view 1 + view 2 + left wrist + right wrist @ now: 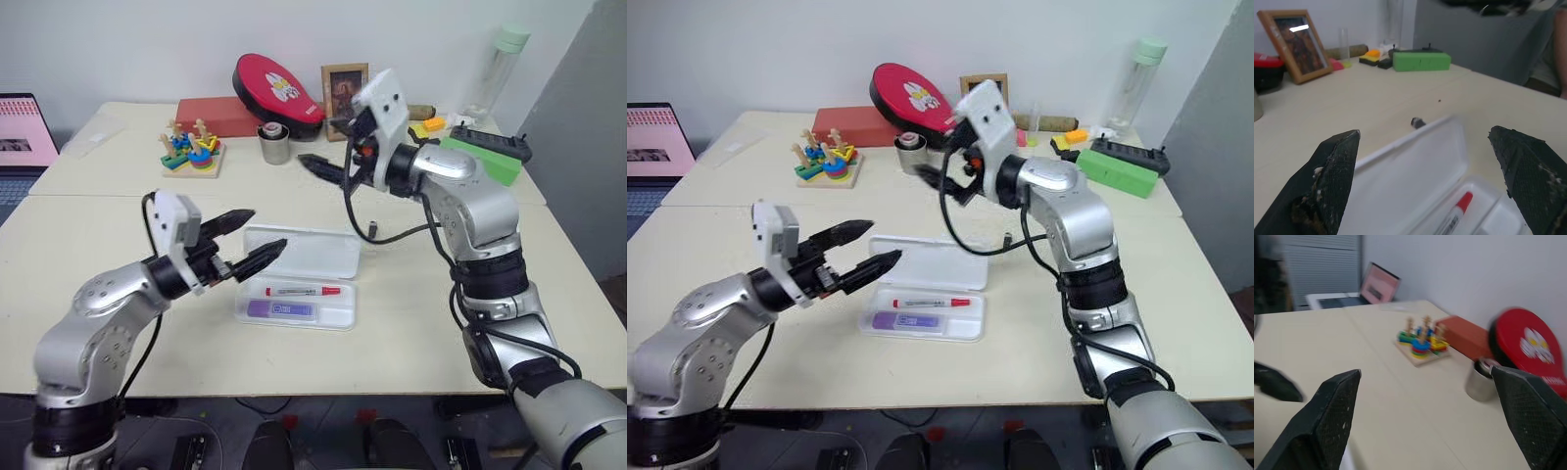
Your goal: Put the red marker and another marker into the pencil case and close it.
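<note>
A: Left gripper (253,242)?
B: Spread wide, holding nothing; pencil case (323,316) lying open just beneath, red marker (303,291) and another marker (279,309) inside.
A: Right gripper (329,168)?
B: Wide too, empty, raised well beyond.

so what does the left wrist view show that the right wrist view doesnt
Left wrist view: the open pencil case with the red marker lying in it, a framed picture and a green block, seen between open left fingers.
Right wrist view: a laptop, stacking toy, metal cup and red pouch, between open right fingers.
Both: the beige table.
</note>
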Tool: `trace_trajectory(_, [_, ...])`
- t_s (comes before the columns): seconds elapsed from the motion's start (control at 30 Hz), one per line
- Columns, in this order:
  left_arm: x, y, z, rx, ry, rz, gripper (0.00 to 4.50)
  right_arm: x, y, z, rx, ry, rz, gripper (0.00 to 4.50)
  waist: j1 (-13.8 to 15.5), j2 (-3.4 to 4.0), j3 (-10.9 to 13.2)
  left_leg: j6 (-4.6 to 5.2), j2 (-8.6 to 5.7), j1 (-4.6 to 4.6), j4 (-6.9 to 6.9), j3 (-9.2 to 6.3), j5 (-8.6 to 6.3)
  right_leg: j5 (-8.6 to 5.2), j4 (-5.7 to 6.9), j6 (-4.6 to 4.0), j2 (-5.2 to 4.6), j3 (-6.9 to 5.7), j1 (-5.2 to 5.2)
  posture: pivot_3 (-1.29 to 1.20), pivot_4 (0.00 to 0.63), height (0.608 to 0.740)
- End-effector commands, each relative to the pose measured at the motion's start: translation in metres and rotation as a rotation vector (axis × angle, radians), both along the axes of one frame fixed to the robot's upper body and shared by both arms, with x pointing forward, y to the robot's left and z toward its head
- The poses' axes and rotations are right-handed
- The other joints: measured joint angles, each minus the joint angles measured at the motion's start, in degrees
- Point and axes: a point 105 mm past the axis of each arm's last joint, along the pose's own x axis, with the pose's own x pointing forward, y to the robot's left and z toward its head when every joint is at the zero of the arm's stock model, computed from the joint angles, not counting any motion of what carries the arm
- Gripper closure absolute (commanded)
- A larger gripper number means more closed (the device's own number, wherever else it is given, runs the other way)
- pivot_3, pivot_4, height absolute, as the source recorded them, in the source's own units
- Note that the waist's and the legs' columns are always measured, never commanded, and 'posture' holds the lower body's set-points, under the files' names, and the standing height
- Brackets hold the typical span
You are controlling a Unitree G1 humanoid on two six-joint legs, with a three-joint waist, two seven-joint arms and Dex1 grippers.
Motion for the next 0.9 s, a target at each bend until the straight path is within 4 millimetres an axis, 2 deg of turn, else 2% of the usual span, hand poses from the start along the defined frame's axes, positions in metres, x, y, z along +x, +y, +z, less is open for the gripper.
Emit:
trace_trajectory(0.03, [0.009,-0.013,0.011,-0.013,-0.057,-0.021,0.00,0.024,-0.029,-0.025,-0.039,0.060,-0.188,0.03,-0.04,0.07,0.04,0.00,0.00,0.00,0.00,0.00,0.00,0.00,0.01,0.00,0.00,0.00,0.00,0.00,0.150,0.740])
trace_trajectory(0.13, [0.016,-0.020,0.014,-0.023,-0.074,-0.020,0.00,0.030,-0.033,-0.058,-0.069,0.143,-0.237,0.03,-0.13,0.07,0.03,0.02,0.00,0.00,-0.03,0.00,0.00,0.00,0.03,-0.01,0.02,0.01,-0.04,0.00,0.150,0.740])
trace_trajectory(0.33, [0.026,-0.032,0.021,-0.058,-0.098,-0.025,0.00,0.039,-0.045,-0.104,-0.105,0.254,-0.353,0.03,-0.81,0.14,0.08,0.03,-0.03,-0.05,-0.08,0.00,-0.01,0.00,-0.01,-0.02,0.01,0.05,-0.08,0.00,0.150,0.740])
trace_trajectory(0.57, [0.028,-0.037,0.023,-0.071,-0.109,-0.027,0.00,0.041,-0.059,-0.139,-0.172,0.336,-0.417,0.03,-1.12,0.14,0.07,0.02,-0.03,-0.02,0.00,0.00,0.00,0.01,0.03,0.00,0.01,0.04,-0.01,0.00,0.150,0.740])
trace_trajectory(0.7, [0.026,-0.036,0.025,-0.074,-0.112,-0.025,0.00,0.041,-0.064,-0.149,-0.174,0.366,-0.435,0.03,-1.20,0.14,0.07,0.02,-0.03,0.00,-0.01,-0.01,0.00,0.01,0.03,0.00,0.01,0.04,0.01,0.00,0.150,0.740])
trace_trajectory(0.8, [0.026,-0.034,0.024,-0.075,-0.111,-0.020,0.00,0.041,-0.064,-0.153,-0.167,0.382,-0.441,0.50,-1.14,0.14,0.07,0.02,-0.03,0.01,0.00,-0.01,0.00,0.01,0.02,0.00,0.01,0.03,0.05,0.00,0.150,0.740])
trace_trajectory(0.9, [0.027,-0.033,0.026,-0.080,-0.116,-0.012,0.00,0.041,-0.062,-0.155,-0.163,0.392,-0.436,1.28,-0.99,0.14,0.06,0.01,-0.03,0.04,0.03,-0.02,0.00,0.02,0.04,0.01,0.01,0.02,0.10,0.00,0.150,0.740])
